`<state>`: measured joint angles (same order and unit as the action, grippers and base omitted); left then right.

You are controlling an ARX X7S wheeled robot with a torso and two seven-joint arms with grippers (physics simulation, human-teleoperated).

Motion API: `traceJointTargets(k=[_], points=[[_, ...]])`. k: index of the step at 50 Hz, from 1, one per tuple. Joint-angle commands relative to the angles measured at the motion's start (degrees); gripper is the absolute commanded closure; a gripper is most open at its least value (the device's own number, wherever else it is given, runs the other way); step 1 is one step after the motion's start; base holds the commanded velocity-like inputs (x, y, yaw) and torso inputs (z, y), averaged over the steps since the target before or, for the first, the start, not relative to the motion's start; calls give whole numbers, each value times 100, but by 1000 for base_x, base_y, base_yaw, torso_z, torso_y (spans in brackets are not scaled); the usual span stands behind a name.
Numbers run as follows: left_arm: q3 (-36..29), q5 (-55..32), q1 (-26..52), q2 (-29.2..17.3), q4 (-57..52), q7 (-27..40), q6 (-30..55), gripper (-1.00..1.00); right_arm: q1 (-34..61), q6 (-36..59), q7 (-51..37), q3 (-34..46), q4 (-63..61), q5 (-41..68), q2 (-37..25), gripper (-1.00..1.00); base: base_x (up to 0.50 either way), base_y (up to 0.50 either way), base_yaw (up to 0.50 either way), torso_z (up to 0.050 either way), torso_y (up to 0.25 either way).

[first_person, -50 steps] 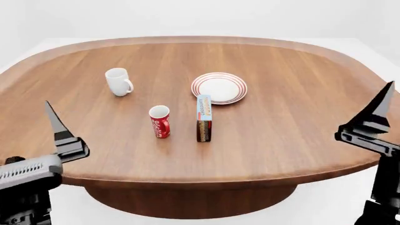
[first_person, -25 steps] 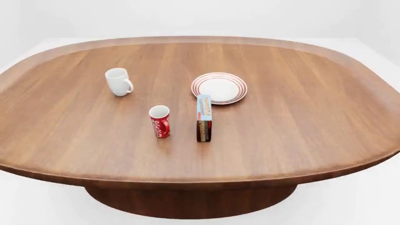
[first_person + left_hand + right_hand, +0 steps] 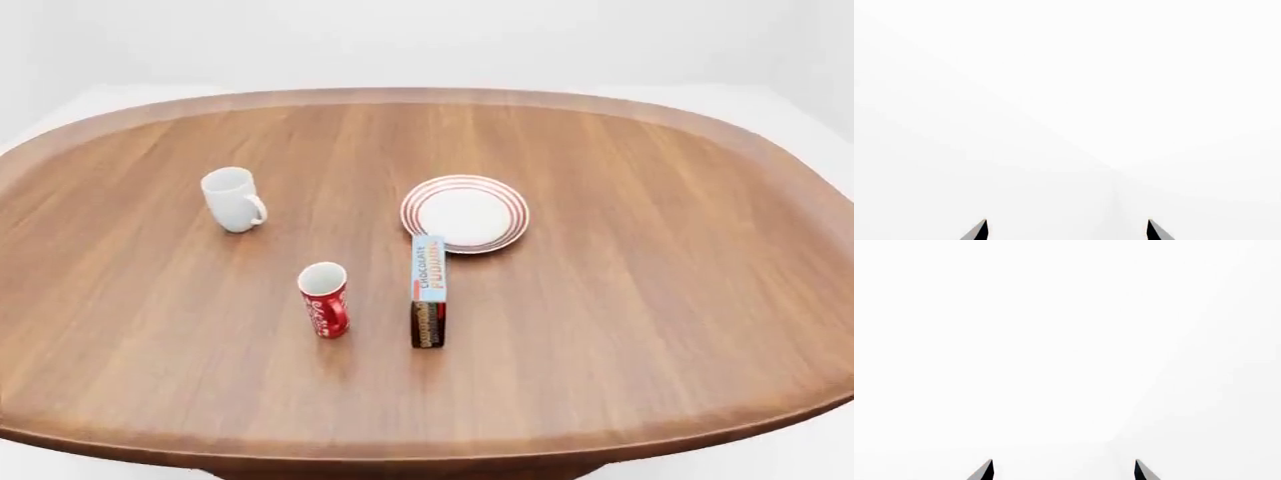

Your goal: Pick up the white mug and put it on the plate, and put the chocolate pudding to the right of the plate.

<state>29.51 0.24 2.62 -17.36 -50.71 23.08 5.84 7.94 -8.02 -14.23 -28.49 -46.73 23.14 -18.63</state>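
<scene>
Since half a second ago, every object sits lower and larger in the head view, as the camera has shifted closer over the table; neither arm shows there, as was already so then, though both showed a second ago.

The white mug (image 3: 232,199) stands upright on the left part of the wooden table (image 3: 667,300), its loop handle turned toward the right. It is well apart from the plate (image 3: 465,213), a round white plate with red rings at its rim, which lies near the table's middle with nothing on it. The chocolate pudding (image 3: 427,290) box stands on edge just in front of the plate, its far end almost at the plate's near rim, its light blue lettered face turned upward. A red cup (image 3: 323,299) with white lettering stands upright just left of the box.

No task object is near any finger. The left wrist view shows only the two dark tips of the left gripper (image 3: 1067,230) set wide apart against blank white, with nothing between them. The right wrist view shows the same for the right gripper (image 3: 1063,470): two tips spread wide, holding nothing.
</scene>
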Motion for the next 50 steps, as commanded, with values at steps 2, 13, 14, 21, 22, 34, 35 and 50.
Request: traceJointTargets(k=[2,13,14,21,22,34,35,50], points=[[129,25,-63,107,-1,-131,-88,-100,-68,-43,168,-40,-60,-58,83,-100,500,-74,0,0,0],[97,34,-63,94,12,-109,-74,-100,-102,-47,227,126,-54,-123,59,-100,500,-76,0,0,0],[90,35,-62,93,17,-108,-72,-100,-105,-51,234,140,-52,-132,56,-100,500,-78,0,0,0],[67,46,-56,81,36,-94,-64,-100,-134,-121,304,215,-48,-274,27,-100,500,-10,0,0,0],[63,48,-57,80,35,-91,-62,-100,-132,-108,303,226,-64,-280,16,-100,500,0,0,0,15],[51,42,-64,62,8,-73,-29,-100,-112,44,227,252,-216,-307,-81,-100,500,9,0,0,0],[50,45,-75,65,9,-71,-40,-100,-109,59,218,249,-224,-310,-90,-100,500,16,0,0,0],[39,56,-96,50,36,-40,-68,-100,-129,-5,209,258,-160,-285,-96,-100,500,19,0,0,1]])
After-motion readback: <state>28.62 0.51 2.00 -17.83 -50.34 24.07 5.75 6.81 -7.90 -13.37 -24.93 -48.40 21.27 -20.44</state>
